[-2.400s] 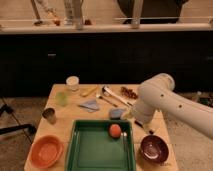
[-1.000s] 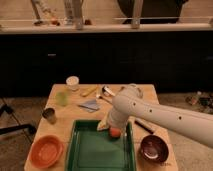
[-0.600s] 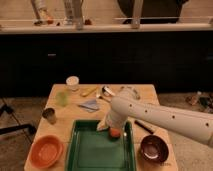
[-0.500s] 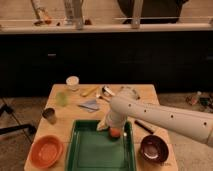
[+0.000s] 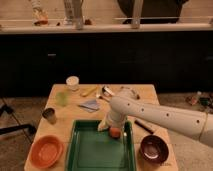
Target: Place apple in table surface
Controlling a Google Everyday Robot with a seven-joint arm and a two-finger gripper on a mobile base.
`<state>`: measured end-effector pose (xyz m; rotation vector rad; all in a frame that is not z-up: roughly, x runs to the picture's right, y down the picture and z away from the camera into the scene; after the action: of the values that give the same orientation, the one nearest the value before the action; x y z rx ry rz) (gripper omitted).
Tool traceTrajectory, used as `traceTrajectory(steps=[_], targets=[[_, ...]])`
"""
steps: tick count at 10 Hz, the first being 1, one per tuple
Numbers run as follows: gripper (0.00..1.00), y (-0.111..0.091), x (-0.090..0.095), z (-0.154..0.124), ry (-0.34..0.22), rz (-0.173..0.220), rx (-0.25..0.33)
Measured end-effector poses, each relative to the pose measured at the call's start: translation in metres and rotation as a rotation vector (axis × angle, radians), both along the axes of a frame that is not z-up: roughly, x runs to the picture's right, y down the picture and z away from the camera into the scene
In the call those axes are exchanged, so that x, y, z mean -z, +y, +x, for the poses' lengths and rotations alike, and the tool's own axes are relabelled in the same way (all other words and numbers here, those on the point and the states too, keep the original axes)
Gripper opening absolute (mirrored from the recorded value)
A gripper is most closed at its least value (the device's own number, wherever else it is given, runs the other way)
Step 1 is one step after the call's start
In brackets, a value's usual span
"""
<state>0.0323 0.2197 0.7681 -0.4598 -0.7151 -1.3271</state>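
The apple [image 5: 115, 132] is a small orange-red ball lying at the far right of the green tray [image 5: 90, 152]. My white arm reaches in from the right, and my gripper [image 5: 110, 126] is down in the tray right at the apple, covering its upper left side. The light tan table surface [image 5: 75, 114] lies around the tray, with bare wood showing to the left of and behind it.
An orange bowl [image 5: 46, 150] sits left of the tray and a dark maroon bowl [image 5: 153, 148] to its right. A metal cup [image 5: 49, 115], green cup [image 5: 62, 98], white cup [image 5: 73, 82], blue object [image 5: 90, 104] and utensils lie at the back.
The arm swung left from the table's right side and lowered the gripper onto the apple in the tray. Over the last half second it has barely moved.
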Motion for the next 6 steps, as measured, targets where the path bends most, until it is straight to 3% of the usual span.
traceTrajectory(steps=[6], targets=[[0.80,0.003,-0.028,0.024,-0.006,-0.032,0.005]])
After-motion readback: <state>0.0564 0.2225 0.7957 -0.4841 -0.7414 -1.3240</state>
